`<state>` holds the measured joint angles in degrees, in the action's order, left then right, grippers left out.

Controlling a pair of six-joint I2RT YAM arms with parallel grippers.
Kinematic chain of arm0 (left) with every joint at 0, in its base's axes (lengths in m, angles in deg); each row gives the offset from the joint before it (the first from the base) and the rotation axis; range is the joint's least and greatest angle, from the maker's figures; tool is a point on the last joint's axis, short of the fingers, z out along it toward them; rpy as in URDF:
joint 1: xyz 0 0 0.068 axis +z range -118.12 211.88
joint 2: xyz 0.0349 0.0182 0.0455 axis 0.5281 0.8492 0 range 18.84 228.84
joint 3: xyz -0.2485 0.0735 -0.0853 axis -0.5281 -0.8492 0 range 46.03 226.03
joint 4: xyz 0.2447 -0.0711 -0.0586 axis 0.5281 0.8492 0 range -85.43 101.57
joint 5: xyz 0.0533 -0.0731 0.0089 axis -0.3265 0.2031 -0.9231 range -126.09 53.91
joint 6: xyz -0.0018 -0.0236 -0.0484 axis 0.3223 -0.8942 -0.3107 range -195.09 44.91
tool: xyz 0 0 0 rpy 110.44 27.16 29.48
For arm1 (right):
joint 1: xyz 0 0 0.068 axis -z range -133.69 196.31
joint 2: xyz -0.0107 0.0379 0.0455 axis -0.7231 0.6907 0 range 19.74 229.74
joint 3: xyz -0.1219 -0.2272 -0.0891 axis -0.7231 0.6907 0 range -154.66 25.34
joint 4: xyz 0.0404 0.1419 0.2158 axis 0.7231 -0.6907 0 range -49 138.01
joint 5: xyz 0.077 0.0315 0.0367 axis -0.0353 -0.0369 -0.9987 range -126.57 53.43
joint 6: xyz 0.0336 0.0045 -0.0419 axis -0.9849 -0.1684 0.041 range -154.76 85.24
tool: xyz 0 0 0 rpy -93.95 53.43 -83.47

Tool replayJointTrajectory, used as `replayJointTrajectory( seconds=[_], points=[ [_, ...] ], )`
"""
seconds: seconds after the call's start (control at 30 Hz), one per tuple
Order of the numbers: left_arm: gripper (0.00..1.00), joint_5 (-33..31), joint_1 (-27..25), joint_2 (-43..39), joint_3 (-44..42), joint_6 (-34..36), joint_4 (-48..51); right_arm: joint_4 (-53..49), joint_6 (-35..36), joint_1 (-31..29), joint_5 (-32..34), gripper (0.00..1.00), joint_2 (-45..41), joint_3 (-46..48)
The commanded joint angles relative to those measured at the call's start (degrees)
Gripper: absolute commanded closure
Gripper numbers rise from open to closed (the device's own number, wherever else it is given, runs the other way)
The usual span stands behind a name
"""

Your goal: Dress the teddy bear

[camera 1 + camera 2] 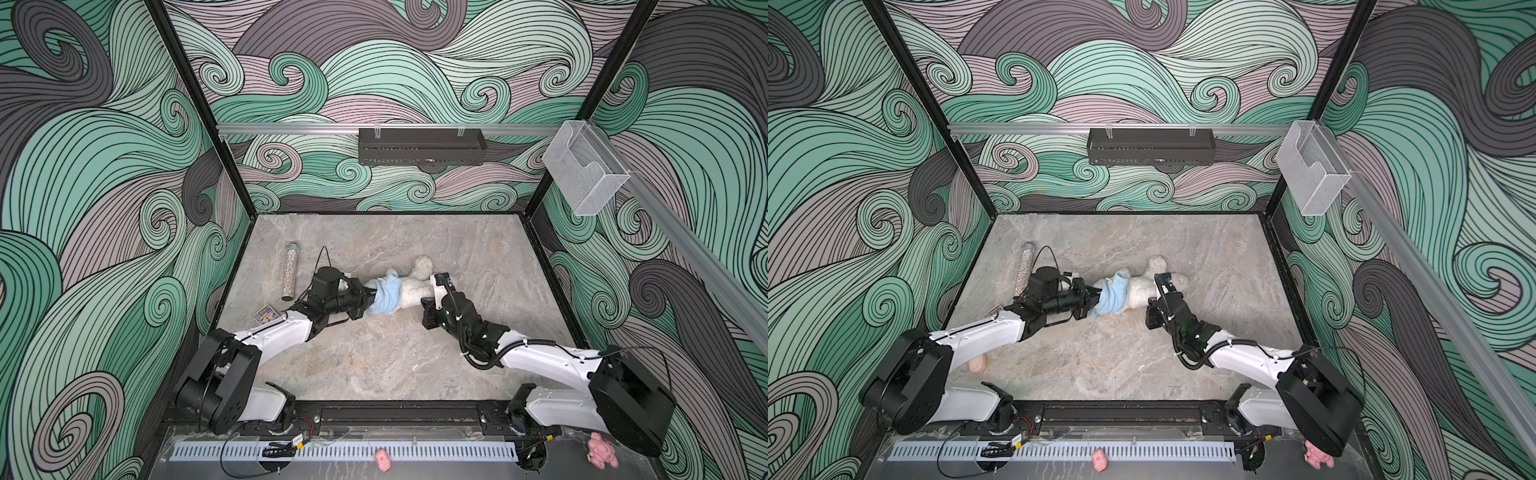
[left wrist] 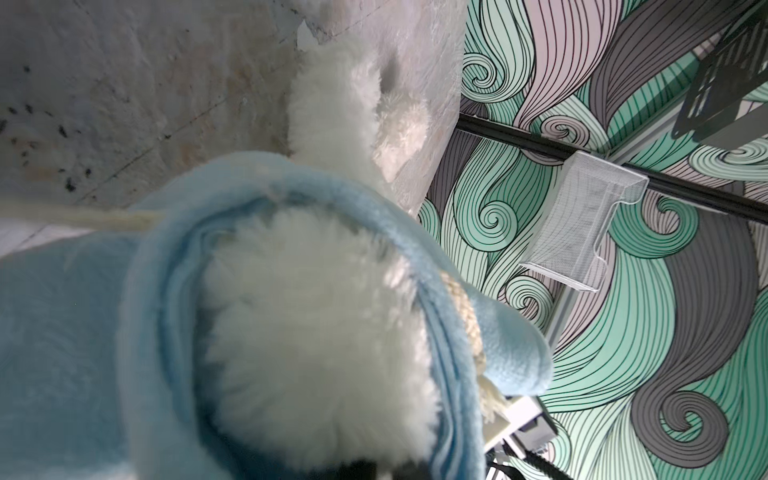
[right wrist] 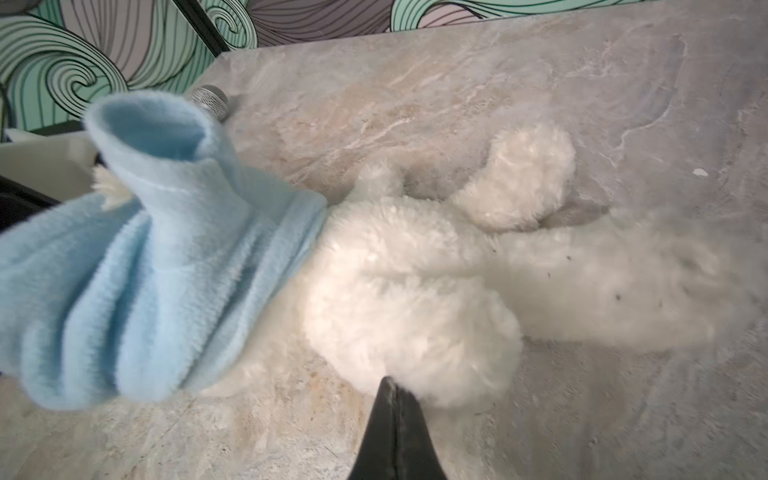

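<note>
Clamps blue garment (image 1: pixel 386 297) over teddy bear (image 1: pixel 409 293) with left gripper (image 1: pixel 368 300), centre frame. Presses right gripper (image 3: pixel 392 395), pinched closed, against its fur.

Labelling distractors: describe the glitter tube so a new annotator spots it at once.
On the marble table, look left of the bear, near the left wall. The tube lies flat there, pointing toward the back wall. It alone is a sparkly silver cylinder; the card nearby is small and printed.
</note>
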<state>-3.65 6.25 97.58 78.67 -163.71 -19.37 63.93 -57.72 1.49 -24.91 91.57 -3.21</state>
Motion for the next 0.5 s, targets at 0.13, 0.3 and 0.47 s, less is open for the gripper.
replayJointTrajectory(
  seconds=[0.13, 0.3, 0.47],
  points=[
    [1.0, 0.98, 0.4, 2.24, -2.3, -12.66, -13.62, 1.78, 8.62, 0.52, -27.23, 0.76, 3.09, -2.48],
    [1.0, 0.0, 0.39, 0.26, -2.77, -16.35, -11.7, 11.97, 0.92, 0.52, -28.21, 0.72, 5.77, 0.35],
    [1.0, -0.14, 0.4, -1.54, -2.22, -17.31, -7.77, 19.2, -8.5, 0.61, -28.41, 0.79, 7.88, 0.89]
  ],
)
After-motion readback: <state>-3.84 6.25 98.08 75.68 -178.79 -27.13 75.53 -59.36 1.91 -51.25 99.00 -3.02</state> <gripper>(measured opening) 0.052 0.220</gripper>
